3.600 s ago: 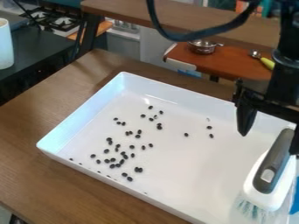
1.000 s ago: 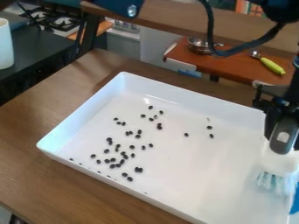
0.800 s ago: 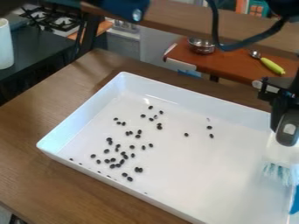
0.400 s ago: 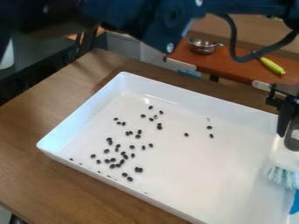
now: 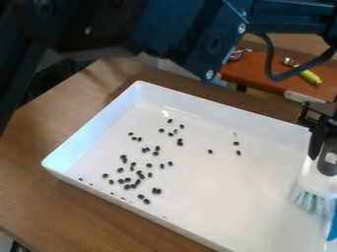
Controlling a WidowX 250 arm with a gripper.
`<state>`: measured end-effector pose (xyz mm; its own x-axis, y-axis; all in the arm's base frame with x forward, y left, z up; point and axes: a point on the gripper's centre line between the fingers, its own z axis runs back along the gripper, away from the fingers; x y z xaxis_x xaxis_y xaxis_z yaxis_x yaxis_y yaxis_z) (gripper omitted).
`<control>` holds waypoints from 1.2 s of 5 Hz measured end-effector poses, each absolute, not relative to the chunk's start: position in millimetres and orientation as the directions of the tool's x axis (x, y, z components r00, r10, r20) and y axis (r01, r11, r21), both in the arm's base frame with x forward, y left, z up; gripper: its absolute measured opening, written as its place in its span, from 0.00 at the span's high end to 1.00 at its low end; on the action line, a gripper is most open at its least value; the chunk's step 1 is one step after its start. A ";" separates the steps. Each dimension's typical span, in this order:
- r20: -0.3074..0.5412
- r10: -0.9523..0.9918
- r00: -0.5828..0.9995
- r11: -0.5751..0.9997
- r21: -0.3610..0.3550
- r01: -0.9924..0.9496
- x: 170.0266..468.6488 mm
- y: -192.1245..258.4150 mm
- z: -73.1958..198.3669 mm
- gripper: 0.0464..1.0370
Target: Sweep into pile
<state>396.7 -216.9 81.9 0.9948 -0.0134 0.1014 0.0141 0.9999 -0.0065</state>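
My gripper (image 5: 323, 140) hangs at the right edge of the camera view, over the tray's right end, shut on the grey handle of a brush (image 5: 329, 162). The brush has a white head, and its pale blue and white bristles (image 5: 312, 201) point down at the tray's right side. The white tray (image 5: 217, 114) lies at a slant on the table. Small black beans (image 5: 149, 165) are scattered over its left and middle parts, several close together at the lower left. Two beans (image 5: 237, 143) lie farther right, left of the brush. Part of the handle is hidden by the gripper.
A brown wooden table (image 5: 49, 197) surrounds the tray. The dark arm (image 5: 164, 34) spans the top of the view. Behind are a red-brown board (image 5: 263, 74) with a yellow-handled tool (image 5: 309, 76) and a metal pot (image 5: 237, 54). Something blue (image 5: 332, 227) shows at the lower right edge.
The brush was lying tilted in the tray's right end; it now stands more upright in my gripper, farther right. The arm has swung into the top of the view. The beans have not moved.
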 end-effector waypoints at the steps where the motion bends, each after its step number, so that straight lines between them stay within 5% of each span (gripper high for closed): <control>1: 0.101 -0.015 0.995 1.000 -0.006 0.016 396.7 -216.9 81.9 0.55; 6: 0.070 0.057 0.996 0.998 0.023 -0.059 388.4 -158.2 70.6 0.55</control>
<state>388.4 -158.2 70.6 0.9959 0.0572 0.0703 -0.0589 0.9980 0.0230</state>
